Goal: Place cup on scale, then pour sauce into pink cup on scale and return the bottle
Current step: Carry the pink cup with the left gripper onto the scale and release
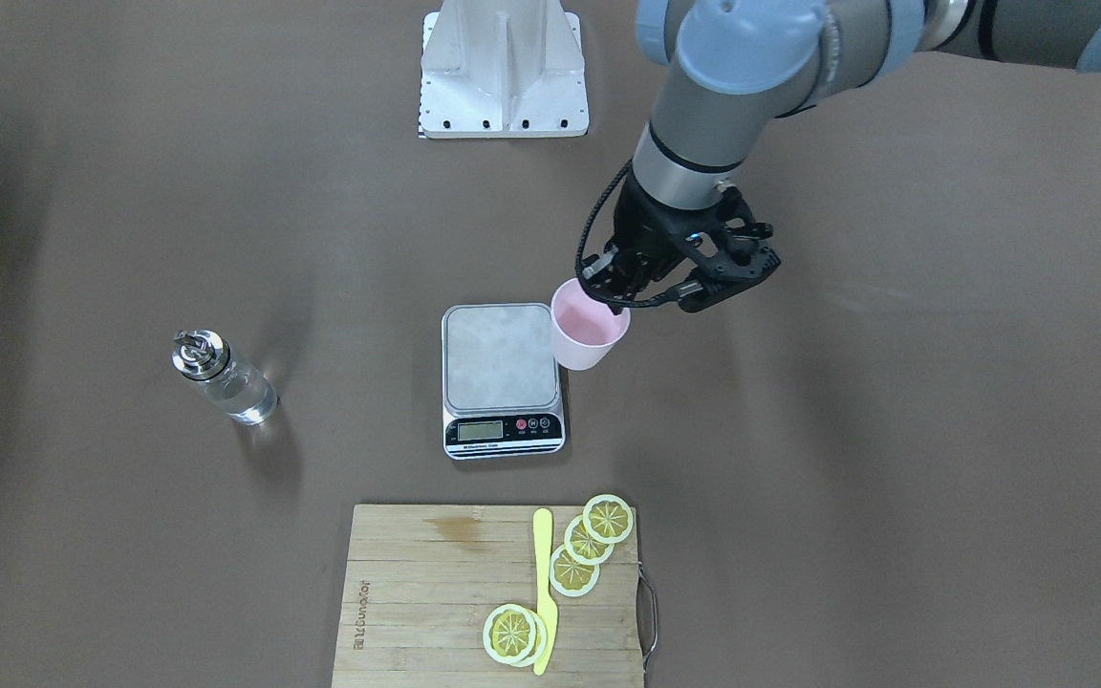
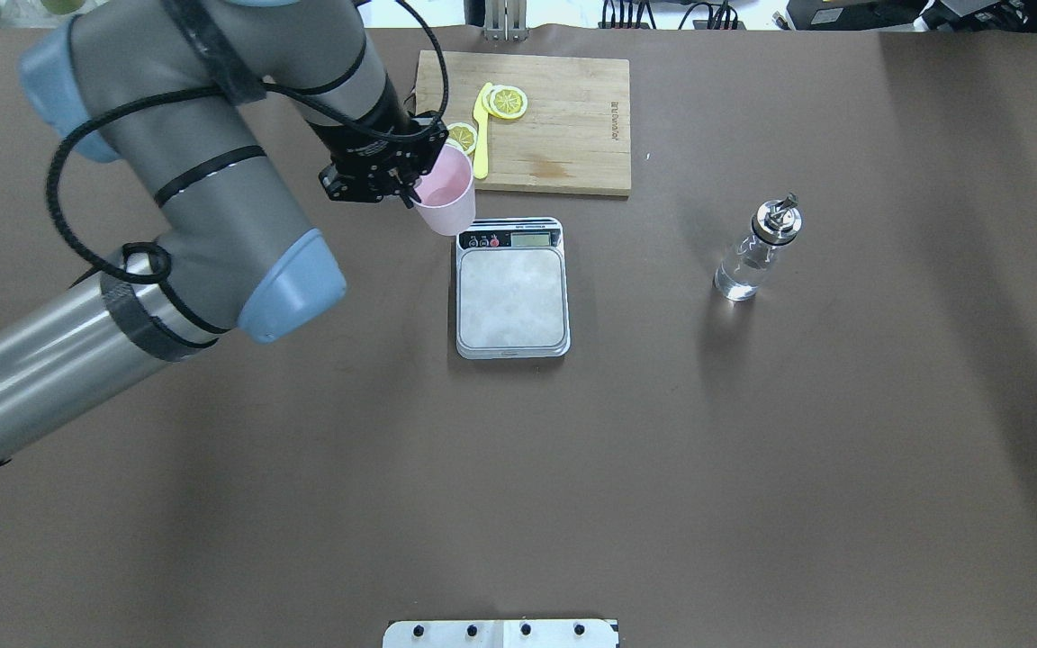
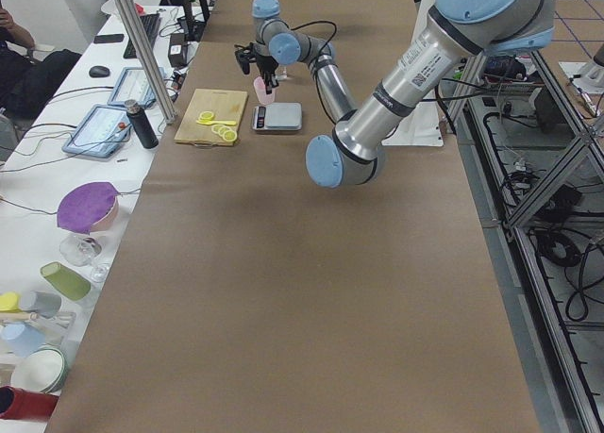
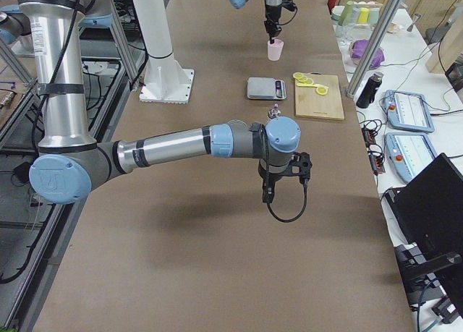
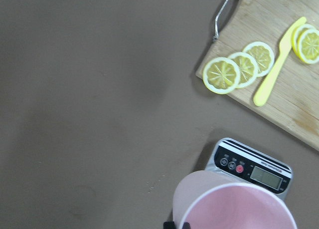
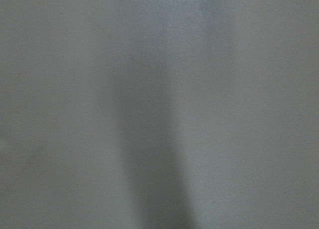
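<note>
Left gripper (image 2: pixel 412 187) pinches the rim of the pink cup (image 2: pixel 446 205), apparently lifted at eleven o'clock of the scale (image 2: pixel 511 288) in the overhead view, so placing is in hand and next calls for shifting toward five o'clock and lowering onto the platform.

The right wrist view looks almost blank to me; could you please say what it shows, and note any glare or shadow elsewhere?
Right wrist view: only the table, with a dark shadow band down the middle. Front-facing view: the bottle glints at its metal cap and casts a shadow. Left wrist view: the cup is cropped at the bottom edge.
</note>
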### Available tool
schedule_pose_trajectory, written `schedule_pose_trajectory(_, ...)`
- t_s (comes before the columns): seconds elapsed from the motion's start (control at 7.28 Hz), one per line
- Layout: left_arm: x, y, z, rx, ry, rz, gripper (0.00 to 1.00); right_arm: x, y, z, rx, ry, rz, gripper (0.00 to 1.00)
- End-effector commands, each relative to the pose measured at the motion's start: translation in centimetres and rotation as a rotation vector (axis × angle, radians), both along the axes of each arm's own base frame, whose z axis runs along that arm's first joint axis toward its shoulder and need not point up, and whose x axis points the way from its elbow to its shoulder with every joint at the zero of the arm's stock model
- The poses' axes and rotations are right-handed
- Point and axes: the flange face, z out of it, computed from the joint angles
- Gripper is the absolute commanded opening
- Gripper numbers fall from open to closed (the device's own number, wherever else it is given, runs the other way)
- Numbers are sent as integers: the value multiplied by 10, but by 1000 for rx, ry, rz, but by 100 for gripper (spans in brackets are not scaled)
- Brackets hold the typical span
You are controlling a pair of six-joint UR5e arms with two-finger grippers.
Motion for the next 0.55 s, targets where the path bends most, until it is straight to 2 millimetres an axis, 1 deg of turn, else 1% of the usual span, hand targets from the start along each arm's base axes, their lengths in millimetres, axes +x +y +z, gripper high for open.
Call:
schedule_pose_trajectory(0.0, 52, -4, -26, 3, -6, -18, 0, -8, -13, -34, 177, -12, -14, 100)
schedule_pose_trajectory(0.14, 78, 2, -15, 26, -29, -20, 0, -19, -13, -45, 221, -19, -34, 100)
schedule_pose_trajectory(0.27, 97, 14, -1, 26, -55, -4, 0, -24, -9, -61, 251, -36, -46, 100)
schedule_pose_trajectory(0.41, 109, 26, 9, 30, -72, 4, 0, -27, -7, -72, 267, -57, -53, 100)
